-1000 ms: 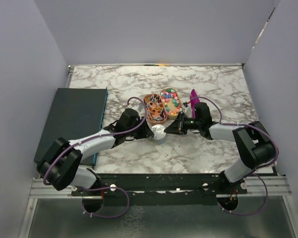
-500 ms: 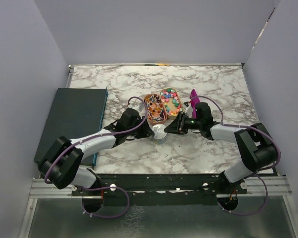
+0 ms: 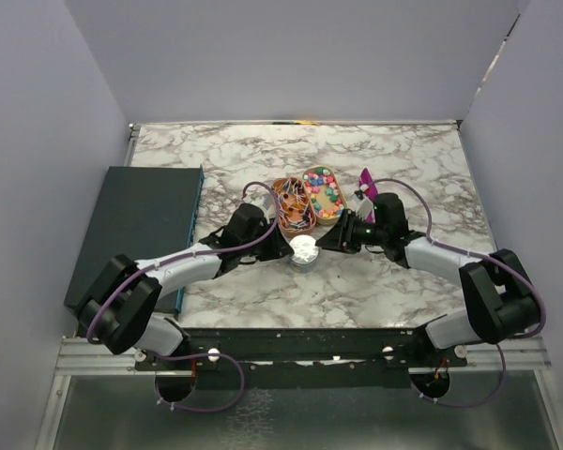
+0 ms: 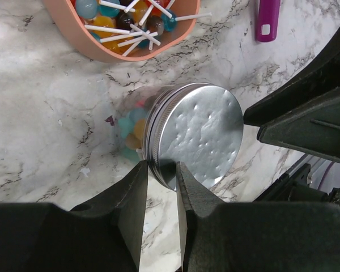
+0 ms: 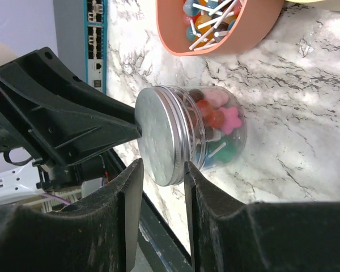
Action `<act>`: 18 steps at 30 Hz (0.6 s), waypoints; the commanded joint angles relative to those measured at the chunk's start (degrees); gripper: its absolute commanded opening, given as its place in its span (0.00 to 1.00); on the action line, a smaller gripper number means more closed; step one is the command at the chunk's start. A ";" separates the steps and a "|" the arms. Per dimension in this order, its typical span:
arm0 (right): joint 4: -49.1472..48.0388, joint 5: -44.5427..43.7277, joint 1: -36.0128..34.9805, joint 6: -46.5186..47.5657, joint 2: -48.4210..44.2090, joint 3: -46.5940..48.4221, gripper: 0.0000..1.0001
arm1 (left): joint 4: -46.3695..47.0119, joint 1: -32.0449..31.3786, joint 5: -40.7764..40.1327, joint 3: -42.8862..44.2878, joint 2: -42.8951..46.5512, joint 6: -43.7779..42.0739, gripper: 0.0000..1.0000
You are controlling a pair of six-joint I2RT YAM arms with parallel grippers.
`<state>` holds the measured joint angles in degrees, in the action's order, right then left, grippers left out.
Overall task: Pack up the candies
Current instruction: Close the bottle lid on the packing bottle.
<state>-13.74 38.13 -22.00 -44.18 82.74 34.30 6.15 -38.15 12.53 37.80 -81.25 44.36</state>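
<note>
A clear jar [image 3: 303, 253] with a silver screw lid [image 5: 158, 136] stands on the marble table, mixed bright candies [image 5: 218, 120] showing through its wall. More candies [image 3: 323, 190] fill the right peach bowl. My left gripper [image 4: 161, 175] is shut on the jar, pinching the near rim of the lid [image 4: 195, 133]. From the other side my right gripper [image 5: 163, 170] straddles the lid, open, with a small gap on each side. In the top view the left gripper [image 3: 280, 246] and right gripper [image 3: 327, 240] flank the jar. A purple scoop [image 3: 366, 180] lies beside the candy bowl.
A second peach bowl [image 3: 283, 223] holding lollipops sits just behind the jar, its wall [image 4: 102, 48] close to my left fingers. A dark flat box [image 3: 136, 225] lies along the table's left edge. White walls enclose the table on three sides.
My right gripper has opened off the lid and drawn back slightly to the right, so more of the lid shows from above. The left gripper and jar have stayed put.
</note>
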 commanded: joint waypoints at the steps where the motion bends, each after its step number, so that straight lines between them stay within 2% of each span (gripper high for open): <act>1: 2.59 -2.47 0.20 1.95 -0.88 -0.47 0.39 | 1.49 -0.42 1.07 1.38 -0.75 0.38 0.28; 18: 3.46 -5.03 0.20 4.58 5.65 1.90 0.40 | 1.59 -0.42 1.49 2.22 -1.88 0.64 0.28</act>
<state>-11.77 35.83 -22.00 -41.50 86.37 34.68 6.66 -38.28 12.64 38.46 -82.17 44.97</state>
